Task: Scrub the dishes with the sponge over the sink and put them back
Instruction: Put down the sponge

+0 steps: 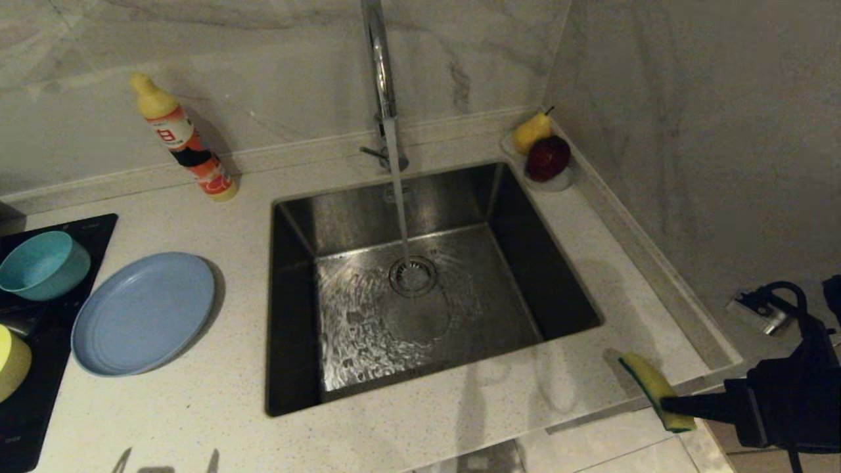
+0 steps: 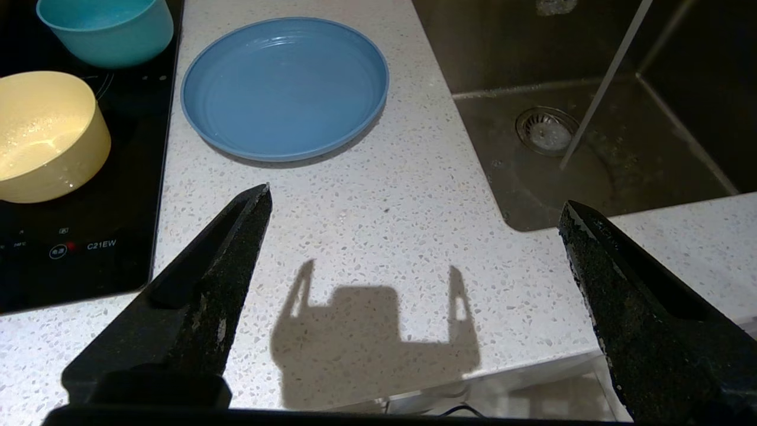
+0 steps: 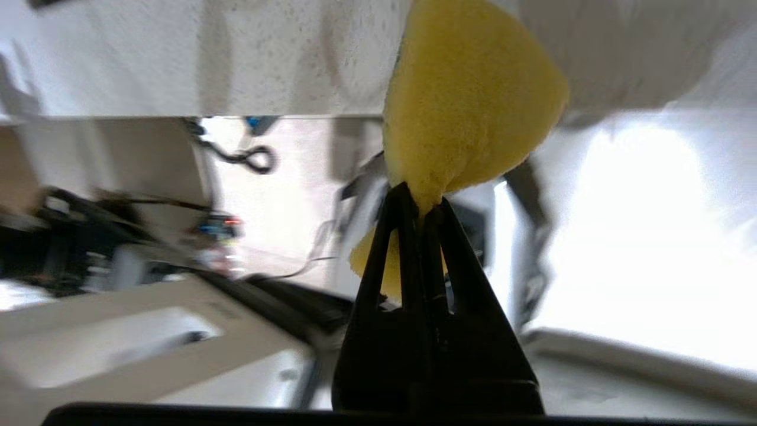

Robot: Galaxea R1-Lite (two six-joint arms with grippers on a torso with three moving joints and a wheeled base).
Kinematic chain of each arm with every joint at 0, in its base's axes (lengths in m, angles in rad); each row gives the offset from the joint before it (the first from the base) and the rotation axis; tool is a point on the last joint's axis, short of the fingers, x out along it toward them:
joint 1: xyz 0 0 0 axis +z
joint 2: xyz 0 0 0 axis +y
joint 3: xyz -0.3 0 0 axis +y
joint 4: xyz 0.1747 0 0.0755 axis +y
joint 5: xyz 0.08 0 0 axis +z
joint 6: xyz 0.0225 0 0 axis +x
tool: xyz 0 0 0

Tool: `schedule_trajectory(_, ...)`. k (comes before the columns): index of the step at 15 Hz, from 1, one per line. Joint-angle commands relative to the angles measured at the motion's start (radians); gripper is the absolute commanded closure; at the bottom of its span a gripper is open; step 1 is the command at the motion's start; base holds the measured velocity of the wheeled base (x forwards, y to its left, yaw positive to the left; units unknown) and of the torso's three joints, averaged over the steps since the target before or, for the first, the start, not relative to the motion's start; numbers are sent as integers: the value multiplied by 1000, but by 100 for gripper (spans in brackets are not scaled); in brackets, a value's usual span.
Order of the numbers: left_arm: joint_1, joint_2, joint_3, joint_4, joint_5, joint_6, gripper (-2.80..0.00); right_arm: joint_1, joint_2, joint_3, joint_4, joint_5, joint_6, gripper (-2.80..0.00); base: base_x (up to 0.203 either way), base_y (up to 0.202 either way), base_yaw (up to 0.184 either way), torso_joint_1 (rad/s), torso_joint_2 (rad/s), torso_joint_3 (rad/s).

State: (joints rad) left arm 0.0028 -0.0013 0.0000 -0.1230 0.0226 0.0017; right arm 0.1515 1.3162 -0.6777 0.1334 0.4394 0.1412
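Head view – sink [image 1: 565, 289]: lay at centre of the counter [image 1: 217, 420]; water ran from the faucet [image 1: 381, 72] onto the drain strainer [image 1: 413, 275].
Head view – dishes: periwinkle plate [image 1: 143, 313] at 9 o'clock of the sink; teal bowl [image 1: 43, 265] and yellow bowl [image 1: 12, 362] beyond it on the black cooktop [image 1: 33, 407].
Head view – right gripper [image 1: 673, 406]: at 4 o'clock of the sink, off the counter's corner, pinching the sponge [image 1: 647, 384].
Head view – extras: soap bottle [image 1: 184, 139] at 11 o'clock; pear [image 1: 531, 131] and red fruit [image 1: 548, 157] at 1 o'clock.
Left wrist view – left gripper [image 2: 414, 207]: fingers [image 2: 236, 236] spread wide above bare counter, holding nothing; plate, both bowls and sink lay ahead.
Right wrist view – right gripper: jaws pressed together on the sponge's edge, yellow face toward the camera.
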Motion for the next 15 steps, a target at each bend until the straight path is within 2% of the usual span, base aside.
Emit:
schedule_trajectory(1, 0, 1, 40, -1, 0, 0, -280, 2, 21, 9, -63, -9, -49, 0, 0, 0, 0, 0, 0, 0)
schedule_trajectory(3, 0, 3, 40, -1, 0, 0, -280, -2, 61, 31, -195, -39, -90, 0, 0, 0, 0, 0, 0, 0)
schedule_trajectory(5, 0, 1, 40, -1, 0, 0, -280, -3, 103, 61, -317, -95, -176, 0, 0, 0, 0, 0, 0, 0)
schedule_trajectory(8, 0, 3, 40, -1, 0, 0, -280, -10, 160, 63, -412, -175, -280, 0, 0, 0, 0, 0, 0, 0)
schedule_trajectory(15, 0, 2, 40, -1, 0, 0, -280, -24, 273, 6, -495, -265, -423, 0, 0, 0, 0, 0, 0, 0)
